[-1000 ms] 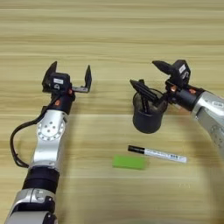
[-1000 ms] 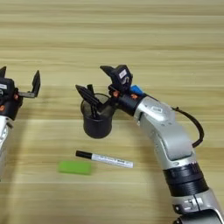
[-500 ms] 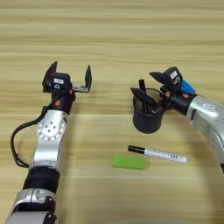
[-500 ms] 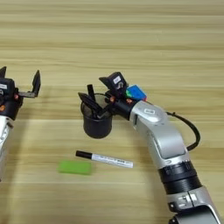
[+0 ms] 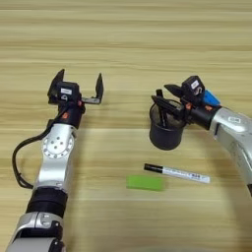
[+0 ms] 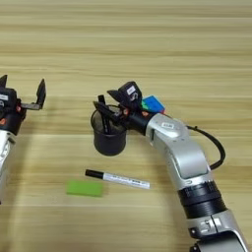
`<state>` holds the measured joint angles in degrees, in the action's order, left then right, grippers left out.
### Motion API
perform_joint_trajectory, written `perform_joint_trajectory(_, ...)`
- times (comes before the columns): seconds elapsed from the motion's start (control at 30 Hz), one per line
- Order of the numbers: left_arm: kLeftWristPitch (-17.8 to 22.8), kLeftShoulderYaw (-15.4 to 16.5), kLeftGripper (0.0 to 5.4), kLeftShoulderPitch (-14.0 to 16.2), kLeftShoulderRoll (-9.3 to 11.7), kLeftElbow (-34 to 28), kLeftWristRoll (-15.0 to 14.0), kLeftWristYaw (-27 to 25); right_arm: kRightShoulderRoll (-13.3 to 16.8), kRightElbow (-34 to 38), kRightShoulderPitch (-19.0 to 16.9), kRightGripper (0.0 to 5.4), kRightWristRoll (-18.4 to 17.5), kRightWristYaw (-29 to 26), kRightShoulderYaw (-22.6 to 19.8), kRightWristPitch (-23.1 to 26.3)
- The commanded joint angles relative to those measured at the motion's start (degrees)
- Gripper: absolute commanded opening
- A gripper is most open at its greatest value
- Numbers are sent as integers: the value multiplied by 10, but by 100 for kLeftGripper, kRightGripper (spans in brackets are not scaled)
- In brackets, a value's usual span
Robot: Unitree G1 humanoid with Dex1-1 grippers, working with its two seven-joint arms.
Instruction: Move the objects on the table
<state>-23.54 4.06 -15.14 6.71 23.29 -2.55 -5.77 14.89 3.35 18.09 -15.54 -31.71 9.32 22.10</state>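
Two grippers: we see both.
Right gripper (image 5: 169,96): fingers spread over cup (image 5: 166,133) rim, black marker (image 5: 161,106) inside.
Left gripper (image 5: 78,85): open, idle.
White marker (image 5: 177,173): beside block (image 5: 144,182).
Cube (image 6: 153,104): behind right wrist.

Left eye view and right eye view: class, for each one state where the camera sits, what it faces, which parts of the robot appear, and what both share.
Left eye view: on the head, looking down at the table; shows the whole left arm with open left gripper and the right forearm.
Right eye view: same head, set slightly rightward; shows the whole right arm, right gripper over the cup.
Shared: cup, white marker, green block.
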Motion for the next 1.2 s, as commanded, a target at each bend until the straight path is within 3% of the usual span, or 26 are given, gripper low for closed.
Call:
perform_joint_trajectory(0.03, -6, -4, 540, -5, -2, 1, 8, 2, 0, 1, 9, 213, 4, -4, 3, 12)
perform_joint_trajectory(0.43, -6, -3, 540, -5, -2, 0, 8, 1, -1, -1, 6, 79, 5, -11, 6, 21)
perform_joint_trajectory(0.77, -6, -2, 540, -5, -1, -1, 7, 1, -3, 11, 5, 76, 1, -13, 2, 24)
perform_joint_trajectory(1.2, -8, -2, 540, -6, -1, 3, 7, 0, 1, 97, 16, 75, -56, -16, -37, 54)
